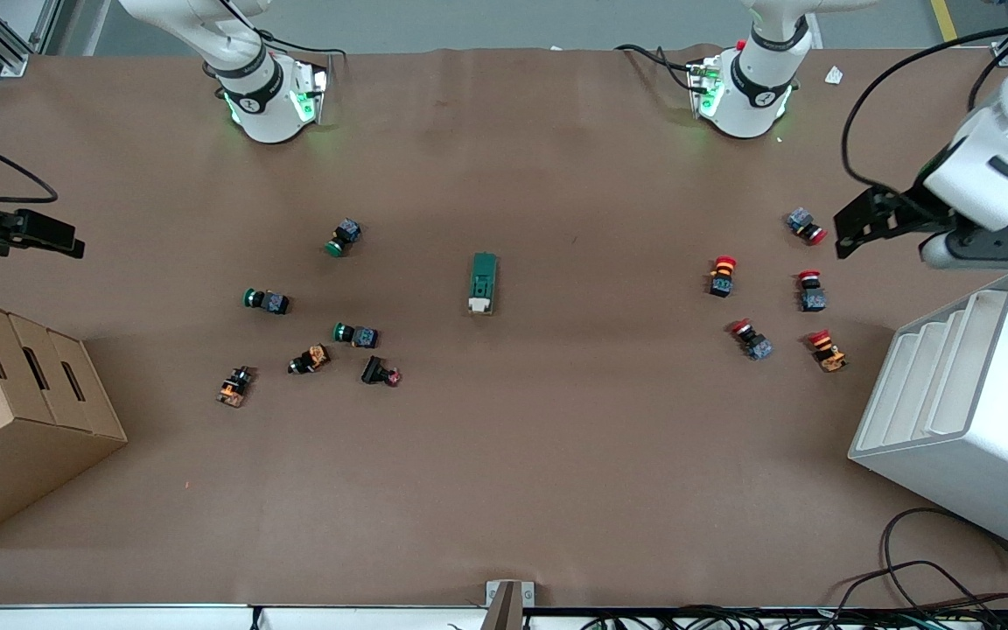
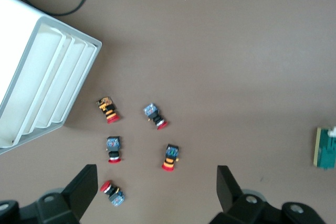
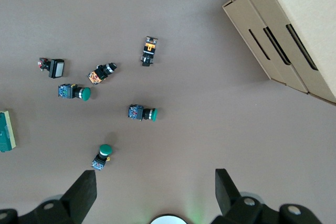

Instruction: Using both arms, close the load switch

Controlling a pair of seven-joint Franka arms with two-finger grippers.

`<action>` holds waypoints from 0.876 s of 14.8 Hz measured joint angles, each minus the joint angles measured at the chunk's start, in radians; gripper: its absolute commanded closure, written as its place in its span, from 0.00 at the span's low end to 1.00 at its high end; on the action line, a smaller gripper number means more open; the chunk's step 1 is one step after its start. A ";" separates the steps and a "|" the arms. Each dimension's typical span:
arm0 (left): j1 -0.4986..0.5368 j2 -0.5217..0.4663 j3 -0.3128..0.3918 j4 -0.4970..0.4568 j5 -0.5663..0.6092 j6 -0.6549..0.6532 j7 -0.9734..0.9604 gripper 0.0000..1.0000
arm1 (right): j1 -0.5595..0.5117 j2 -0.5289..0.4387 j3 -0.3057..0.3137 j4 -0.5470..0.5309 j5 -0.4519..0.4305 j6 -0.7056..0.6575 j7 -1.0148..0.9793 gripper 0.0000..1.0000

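Brown tabletop [image 1: 504, 490]: load switch [image 1: 483, 283] lies alone at centre, untouched. Left gripper [image 2: 155, 187] and right gripper [image 3: 155, 190] hover well apart from it, jaws spread, evidently poised to approach.

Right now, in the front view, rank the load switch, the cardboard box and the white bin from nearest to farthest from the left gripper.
From the open left gripper:
1. White bin, just under it at the left arm's end.
2. Load switch, mid-table.
3. Cardboard box, at the right arm's end.
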 measured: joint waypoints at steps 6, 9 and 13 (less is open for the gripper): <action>-0.003 -0.126 0.034 -0.143 -0.019 -0.023 0.078 0.00 | -0.045 -0.030 0.034 -0.011 0.000 -0.012 -0.001 0.00; -0.016 -0.160 0.033 -0.175 -0.019 -0.020 0.075 0.00 | -0.071 -0.080 0.073 -0.069 -0.001 0.014 -0.001 0.00; -0.011 -0.160 0.039 -0.177 -0.019 -0.010 0.077 0.00 | -0.098 -0.141 0.112 -0.136 -0.002 0.037 -0.001 0.00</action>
